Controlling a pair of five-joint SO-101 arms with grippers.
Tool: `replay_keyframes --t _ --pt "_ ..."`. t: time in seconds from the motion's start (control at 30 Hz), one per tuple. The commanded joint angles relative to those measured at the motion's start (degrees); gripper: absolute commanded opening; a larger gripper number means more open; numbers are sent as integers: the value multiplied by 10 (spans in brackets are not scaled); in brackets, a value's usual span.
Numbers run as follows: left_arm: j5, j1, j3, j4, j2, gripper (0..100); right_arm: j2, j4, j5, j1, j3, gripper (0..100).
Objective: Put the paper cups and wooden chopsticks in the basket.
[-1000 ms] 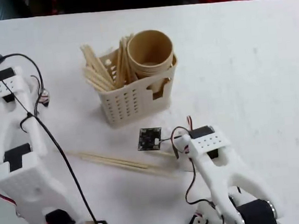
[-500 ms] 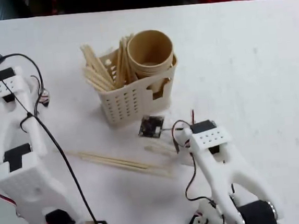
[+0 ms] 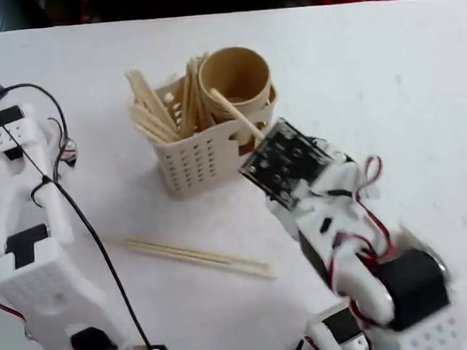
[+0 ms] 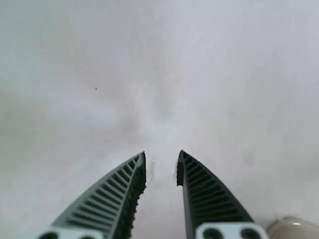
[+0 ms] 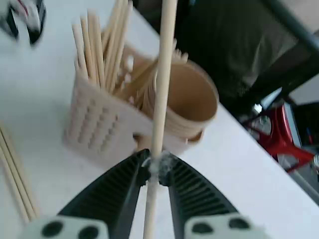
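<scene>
1. Jutting up from the right gripper [image 5: 154,167], which was clamped on it, one chopstick [image 5: 163,74] leaned over the cups [image 3: 235,76] in the basket [image 3: 207,157]; its lower end was cut off.
2. On the table [image 3: 387,63] lay loose chopsticks [image 3: 195,254].
3. The left gripper [image 4: 161,169] hung slightly apart over bare table.
4. A second earlier the right arm sat low beside the loose chopsticks; it had since risen to the basket.

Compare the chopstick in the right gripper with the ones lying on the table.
The held chopstick is clamped in the right gripper, off the table; the loose chopsticks lie flat, untouched. The held chopstick is single; the loose chopsticks lie several side by side. The held chopstick's far end is over the basket; the loose chopsticks lie apart from it. Both are pale wood.
</scene>
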Motion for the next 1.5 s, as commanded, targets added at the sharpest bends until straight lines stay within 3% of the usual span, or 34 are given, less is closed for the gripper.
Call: replay_keyframes --t 0.0,0.13,0.27,0.73,0.87,1.1,1.3,1.47 --pt "2 -2 -7 -10 -7 116 39 -104 -125 -73 -120 17" --pt "2 -2 -7 -10 -7 116 98 -276 -215 -103 -120 17" --pt "2 -3 -7 -10 -7 116 166 -399 -239 -106 -91 19" --pt "2 -2 -8 -10 -7 116 343 -591 -242 -107 -14 18" --pt "2 -2 -8 -10 -7 116 353 -539 -241 -108 -13 34" --pt "2 -2 -8 -10 -7 116 324 -434 -236 -109 -16 256" --pt "2 -2 -8 -10 -7 116 233 -284 -231 -109 -17 138" --pt "2 -2 -8 -10 -7 116 211 -56 -91 -165 -12 86"
